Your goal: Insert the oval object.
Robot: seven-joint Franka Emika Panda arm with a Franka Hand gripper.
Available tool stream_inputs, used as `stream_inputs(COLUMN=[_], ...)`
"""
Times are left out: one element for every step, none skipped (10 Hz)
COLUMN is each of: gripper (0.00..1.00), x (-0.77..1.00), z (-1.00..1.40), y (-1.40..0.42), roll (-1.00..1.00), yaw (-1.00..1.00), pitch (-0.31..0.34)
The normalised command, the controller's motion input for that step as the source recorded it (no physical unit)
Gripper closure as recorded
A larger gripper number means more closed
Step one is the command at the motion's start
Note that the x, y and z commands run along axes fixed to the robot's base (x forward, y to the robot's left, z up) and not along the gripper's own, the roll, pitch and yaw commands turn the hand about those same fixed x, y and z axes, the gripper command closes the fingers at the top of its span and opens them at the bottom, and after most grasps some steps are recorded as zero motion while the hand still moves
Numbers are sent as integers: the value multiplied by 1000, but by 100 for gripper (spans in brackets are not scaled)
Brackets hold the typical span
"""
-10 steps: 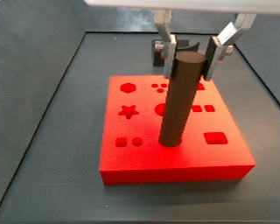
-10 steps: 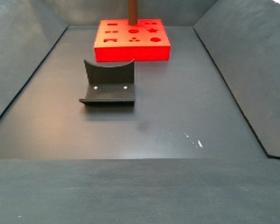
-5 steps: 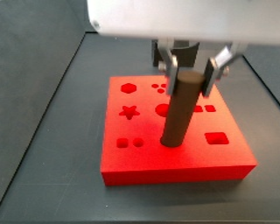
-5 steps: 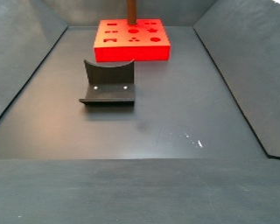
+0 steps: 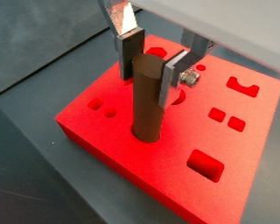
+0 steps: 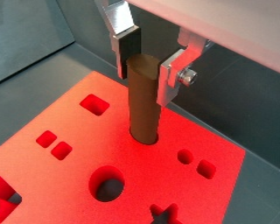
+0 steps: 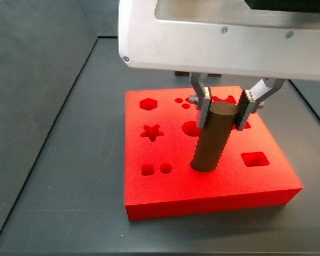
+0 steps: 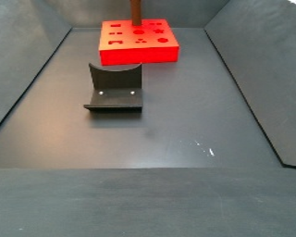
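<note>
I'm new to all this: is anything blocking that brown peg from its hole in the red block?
Nothing visible. The oval object already stands upright in a hole in the red block, with the claw around its top.

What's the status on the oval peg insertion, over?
Gripper above the red block, fingers flanking the peg top; grip unclear. Oval object upright, lower end seated in its hole. Fixture well apart, nothing in the way.
</note>
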Motion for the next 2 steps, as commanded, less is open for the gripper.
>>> stream_inputs(gripper=[100, 100], x=[0, 0], z=[0, 0], y=[-11, 0], roll=[6, 0], yaw=[0, 0], pitch=[0, 0])
